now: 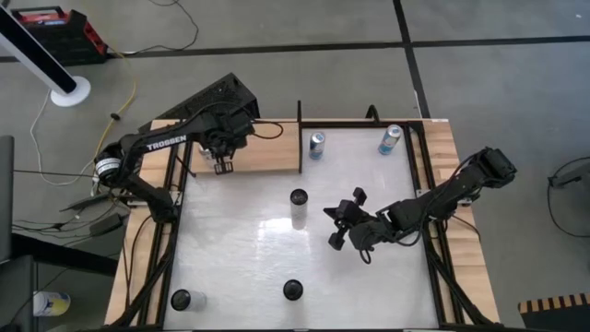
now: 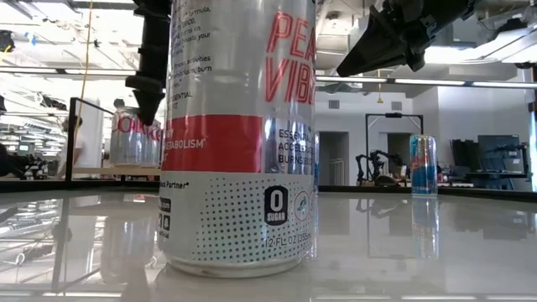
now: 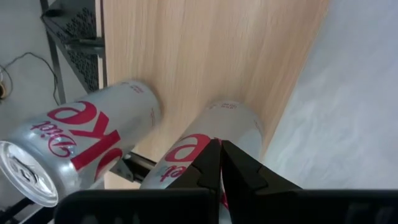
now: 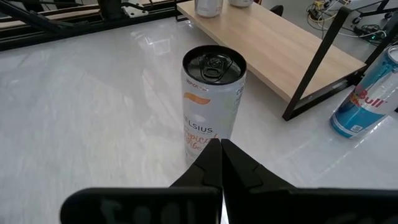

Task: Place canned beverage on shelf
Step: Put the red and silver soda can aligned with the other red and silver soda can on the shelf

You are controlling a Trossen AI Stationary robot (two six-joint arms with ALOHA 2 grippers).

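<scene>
Left gripper (image 1: 221,167): fingers pressed together, holding nothing, hanging over the shelf (image 1: 267,148) near its left end. In the left wrist view its closed tips (image 3: 220,163) sit directly above 1 of 2 silver Diet Coke cans (image 3: 74,152) standing on the board side by side; the can under the tips is partly covered by the fingers.

Right gripper (image 1: 343,224): also closed and empty, held above the white tabletop (image 1: 240,258), right of centre. Its wrist view shows the tips (image 4: 220,163) aimed at a Celsius can (image 4: 213,102) standing upright just ahead of them, not touching.

Shelf: light-wood board at the table's far-left side, on a black frame, long edge running toward the table middle.

Other cans, high view:
- Celsius can (image 1: 298,207) near the table centre, upright.
- 1 Red Bull can (image 1: 316,144) just beside the shelf's right end, on the tabletop.
- 1 more blue can (image 1: 390,139) at the far right.
- 2 dark-topped cans (image 1: 181,300) (image 1: 293,290) along the near edge.

Low view: a tall can (image 2: 239,134) stands very close to the lens and fills the middle; a blue can (image 2: 423,164) stands well behind on the right.
</scene>
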